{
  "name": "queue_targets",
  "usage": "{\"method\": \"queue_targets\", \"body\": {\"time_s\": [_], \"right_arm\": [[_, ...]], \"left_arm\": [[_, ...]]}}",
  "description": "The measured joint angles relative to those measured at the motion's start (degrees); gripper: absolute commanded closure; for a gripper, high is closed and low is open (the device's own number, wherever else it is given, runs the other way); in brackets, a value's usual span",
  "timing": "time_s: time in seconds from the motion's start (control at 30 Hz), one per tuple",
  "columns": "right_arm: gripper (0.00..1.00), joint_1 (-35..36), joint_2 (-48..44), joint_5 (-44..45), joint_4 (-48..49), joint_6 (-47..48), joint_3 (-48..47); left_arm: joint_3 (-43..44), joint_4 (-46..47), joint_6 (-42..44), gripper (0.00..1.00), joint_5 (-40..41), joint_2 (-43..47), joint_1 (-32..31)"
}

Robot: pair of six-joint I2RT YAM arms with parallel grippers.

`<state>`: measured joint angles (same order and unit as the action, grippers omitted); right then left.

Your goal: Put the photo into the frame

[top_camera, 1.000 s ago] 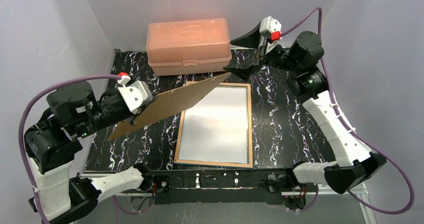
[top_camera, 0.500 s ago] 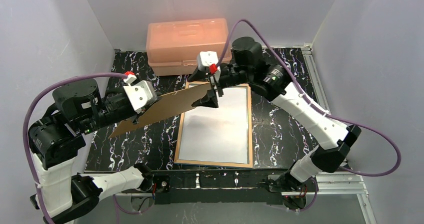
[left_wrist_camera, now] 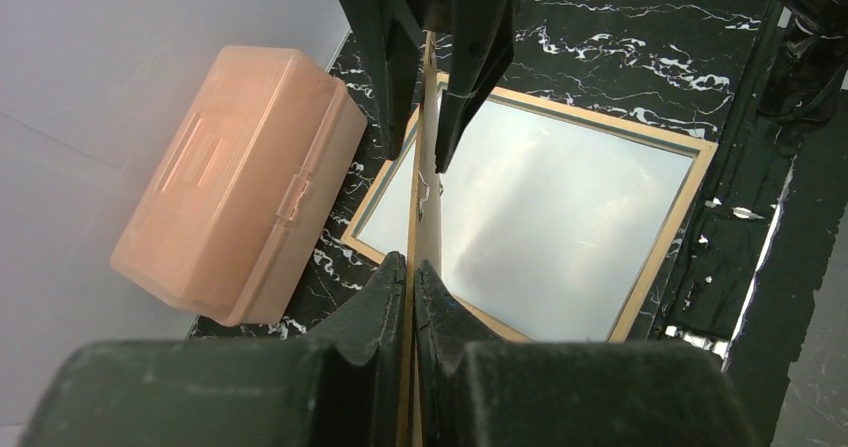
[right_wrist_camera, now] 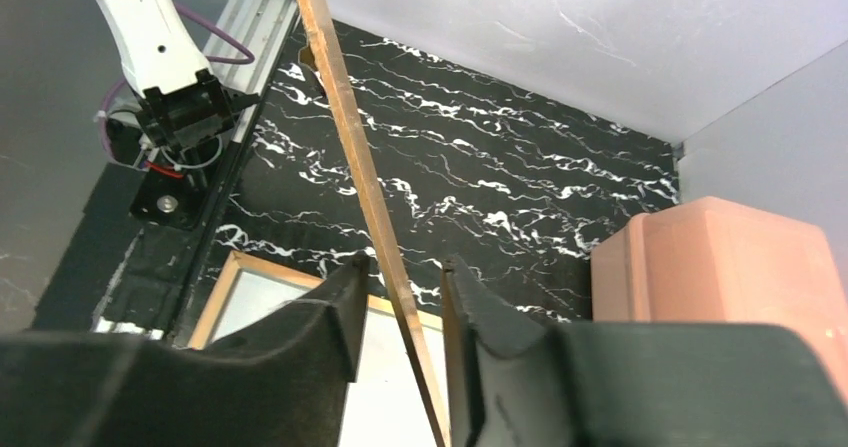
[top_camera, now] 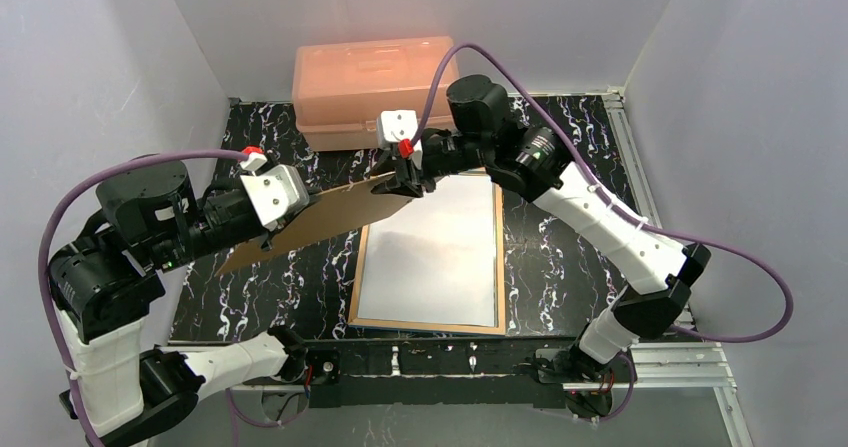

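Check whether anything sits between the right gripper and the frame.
Yes: the board. The left gripper is shut on its near end; the right gripper has open jaws straddling its far end, above the far-left corner of the frame. Nothing else visible in the way.

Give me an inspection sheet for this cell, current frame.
Surface: black marbled table.
Job's things: frame lies flat, wood-coloured back up; pale sheet fills it, photo's back or bare glass, cannot tell.
Clutter: peach box at far edge; brown backing board held tilted over frame's far left corner.
End effectors: left end effector shut on board's left end; right end effector open, fingers astride its right end, gaps both sides.
Cables: purple cable off each arm.
Surroundings: plain pale walls.
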<state>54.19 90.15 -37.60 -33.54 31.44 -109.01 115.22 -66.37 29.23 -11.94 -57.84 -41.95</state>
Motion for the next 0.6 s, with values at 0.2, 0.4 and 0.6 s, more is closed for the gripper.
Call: {"method": "queue_targets", "body": {"time_s": [0.2, 0.4, 0.6], "right_arm": [[0.99, 1.51, 2.21, 0.66, -1.68, 0.98, -1.51], [0.99, 2.43, 2.71, -0.39, -5.64, 4.13, -3.04], [0.99, 2.82, 2.69, 2.78, -4.92, -0.20, -2.82]], "left_arm": [[0.13, -1.09, 0.44, 1.00, -0.11, -0.04, 0.00], [-0.39, -0.70, 1.49, 0.63, 0.96, 1.01, 0.00], [-5.95, 15.54, 3.26, 0.02, 8.96, 4.68, -0.02]]}}
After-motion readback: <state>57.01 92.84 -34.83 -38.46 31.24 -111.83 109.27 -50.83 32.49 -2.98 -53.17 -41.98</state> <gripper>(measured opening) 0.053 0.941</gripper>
